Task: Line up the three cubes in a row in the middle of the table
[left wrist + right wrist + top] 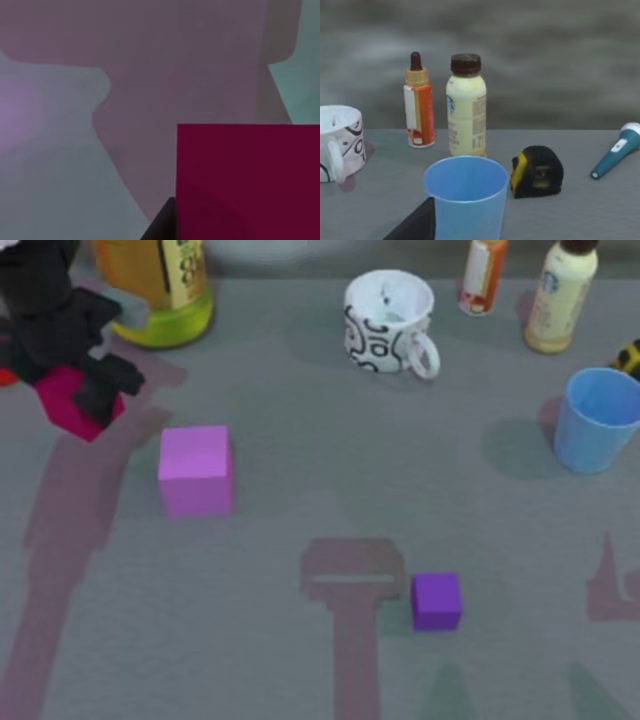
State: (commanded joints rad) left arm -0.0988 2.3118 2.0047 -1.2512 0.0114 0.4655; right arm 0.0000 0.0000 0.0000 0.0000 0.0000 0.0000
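Note:
The dark magenta cube [62, 398] is at the table's [320, 490] far left, partly under my black left gripper [95, 390], which is shut on it. In the left wrist view the magenta cube [250, 180] fills the lower corner, with a dark finger [162, 222] pressed against its side. The large pink-violet cube [195, 468] rests on the table just right of them. The small deep purple cube [436, 600] lies near the front, right of centre. My right gripper [420, 225] is outside the top view; it shows only as a dark edge by the blue cup [466, 200].
Along the back stand a yellow-green bottle [160, 285], a white patterned mug [388, 322], an orange dropper bottle [483, 275] and a cream bottle [560, 295]. The blue cup [598, 420] stands at the right edge, with a black-yellow tape measure [537, 172] and a teal tool [615, 157] beyond it.

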